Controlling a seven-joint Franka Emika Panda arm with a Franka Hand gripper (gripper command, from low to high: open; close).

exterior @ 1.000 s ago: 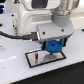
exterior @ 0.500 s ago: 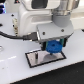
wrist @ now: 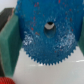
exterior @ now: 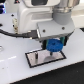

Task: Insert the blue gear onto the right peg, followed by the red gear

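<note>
Claw [exterior: 54, 42] pinches the blue gear [exterior: 54, 46] right of frame centre, directly above the grey plate [exterior: 42, 59]; left peg visible.

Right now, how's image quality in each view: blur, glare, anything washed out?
Exterior view: low resolution and soft; the white table is nearly blown out, so edges fade, but the blue gear and the plate stand out. Wrist view: the blue gear fills the frame, blurred from closeness, but its teeth are distinct; bright glare on the surface below; a red sliver at the corner is too blurred to identify.
</note>
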